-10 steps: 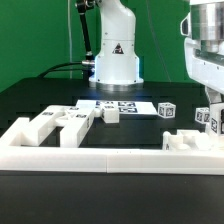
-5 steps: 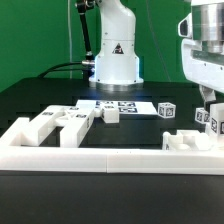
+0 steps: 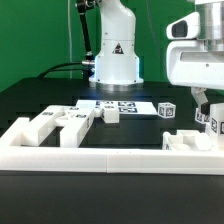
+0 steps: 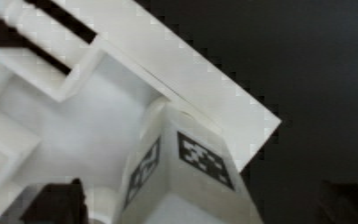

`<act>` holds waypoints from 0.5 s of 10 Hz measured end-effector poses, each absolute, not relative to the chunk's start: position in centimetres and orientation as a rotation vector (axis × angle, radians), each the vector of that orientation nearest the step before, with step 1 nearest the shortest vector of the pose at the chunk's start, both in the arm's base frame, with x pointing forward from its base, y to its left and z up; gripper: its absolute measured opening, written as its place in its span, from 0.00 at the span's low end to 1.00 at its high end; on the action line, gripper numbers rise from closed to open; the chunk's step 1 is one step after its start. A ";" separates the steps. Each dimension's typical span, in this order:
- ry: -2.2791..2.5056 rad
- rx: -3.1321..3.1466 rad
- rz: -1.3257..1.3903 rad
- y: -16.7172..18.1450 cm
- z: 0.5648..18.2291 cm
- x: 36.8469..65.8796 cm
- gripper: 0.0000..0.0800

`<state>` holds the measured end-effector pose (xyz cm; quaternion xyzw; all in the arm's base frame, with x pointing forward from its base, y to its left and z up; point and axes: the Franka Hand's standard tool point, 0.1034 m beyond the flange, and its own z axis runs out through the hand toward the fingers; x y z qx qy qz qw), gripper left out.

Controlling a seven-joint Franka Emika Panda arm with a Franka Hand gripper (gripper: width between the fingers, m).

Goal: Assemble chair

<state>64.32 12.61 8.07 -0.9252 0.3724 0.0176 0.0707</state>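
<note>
On the black table [image 3: 40, 95] before a green backdrop, the gripper [image 3: 209, 100] hangs above a tagged chair piece [image 3: 205, 117], fingers spread wide, holding nothing

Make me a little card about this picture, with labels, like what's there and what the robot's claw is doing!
arm's base: white, at the back of the black table
gripper: open, holding nothing, just above a tagged chair part on the exterior view's right
chair parts: loose white pieces, not joined yet, grouped on the exterior view's left
marker board: lying flat, mid-table
small cubes: two, near the marker board
border rail: long, white, along the front
</note>
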 end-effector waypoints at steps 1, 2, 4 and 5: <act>1.003 -2.825 0.040 12.6 8.1 64.4 0.81; 0.837 -2.878 0.027 12.5 8.1 64.4 0.81; 0.641 -2.927 0.012 12.5 8.1 64.4 0.81; 0.504 -2.955 0.002 12.4 8.1 64.4 0.81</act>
